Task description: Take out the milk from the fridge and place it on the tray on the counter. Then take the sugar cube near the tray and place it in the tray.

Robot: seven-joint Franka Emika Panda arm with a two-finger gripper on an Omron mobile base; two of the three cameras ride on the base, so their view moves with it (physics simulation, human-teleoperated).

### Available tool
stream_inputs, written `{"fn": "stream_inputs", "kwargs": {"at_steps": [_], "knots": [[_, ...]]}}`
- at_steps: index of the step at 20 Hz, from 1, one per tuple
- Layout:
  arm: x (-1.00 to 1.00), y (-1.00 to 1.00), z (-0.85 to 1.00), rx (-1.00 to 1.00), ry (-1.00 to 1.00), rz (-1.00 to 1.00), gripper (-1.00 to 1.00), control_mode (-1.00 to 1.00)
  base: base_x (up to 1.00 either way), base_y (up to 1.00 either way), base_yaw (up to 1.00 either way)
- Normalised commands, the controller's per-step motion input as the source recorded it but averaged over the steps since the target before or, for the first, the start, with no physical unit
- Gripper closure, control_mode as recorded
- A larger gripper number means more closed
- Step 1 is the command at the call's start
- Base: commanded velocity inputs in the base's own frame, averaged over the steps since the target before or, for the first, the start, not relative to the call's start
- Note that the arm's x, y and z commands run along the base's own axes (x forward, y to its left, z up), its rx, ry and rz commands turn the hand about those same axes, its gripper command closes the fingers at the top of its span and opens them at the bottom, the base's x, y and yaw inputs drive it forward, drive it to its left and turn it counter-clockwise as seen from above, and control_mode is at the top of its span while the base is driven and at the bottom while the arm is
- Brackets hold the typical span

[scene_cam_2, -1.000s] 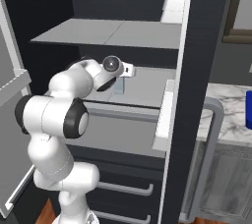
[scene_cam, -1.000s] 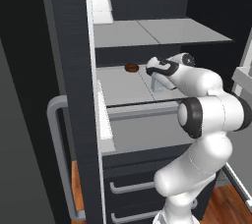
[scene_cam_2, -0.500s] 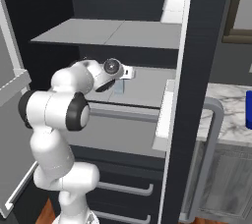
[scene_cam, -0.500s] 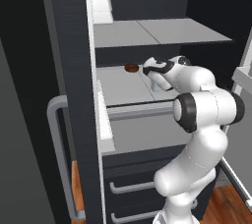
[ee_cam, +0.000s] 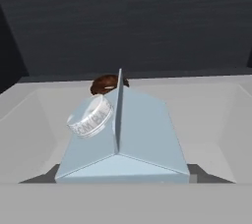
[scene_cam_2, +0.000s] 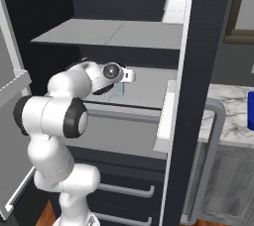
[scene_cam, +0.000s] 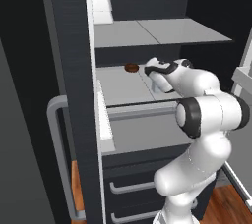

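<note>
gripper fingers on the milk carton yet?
Touching: in the hand view, the dark fingertips sit flush against both lower sides of the milk, no gap visible.

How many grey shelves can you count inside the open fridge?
2. The upper shelf sits near the top of the fridge; the lower shelf beneath it holds the milk and a brown disc. Others may be hidden.

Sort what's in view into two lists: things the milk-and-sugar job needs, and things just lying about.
For the job:
- milk, at the end effector
- fridge
- counter
- tray, just its blue edge at the frame's side

Just lying about:
- brown disc on the shelf behind the milk
- white door bin
</note>
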Motion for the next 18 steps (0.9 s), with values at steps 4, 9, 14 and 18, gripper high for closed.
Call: {"fn": "stream_inputs", "kwargs": {"at_steps": [4, 9, 14, 18], "knots": [[-1.00, 0.01, 0.04, 0.00, -0.10, 0.00, 1.00, -1.00, 0.00, 0.00, 0.00], [-1.00, 0.04, 0.40, 0.00, -0.15, 0.00, 1.00, -1.00, 0.00, 0.00, 0.00], [-1.00, 0.09, 0.58, 0.00, -0.05, 0.00, 1.00, -1.00, 0.00, 0.00, 0.00], [-1.00, 0.02, 0.78, 0.02, 0.00, 0.00, 1.00, -1.00, 0.00, 0.00, 0.00]]}}
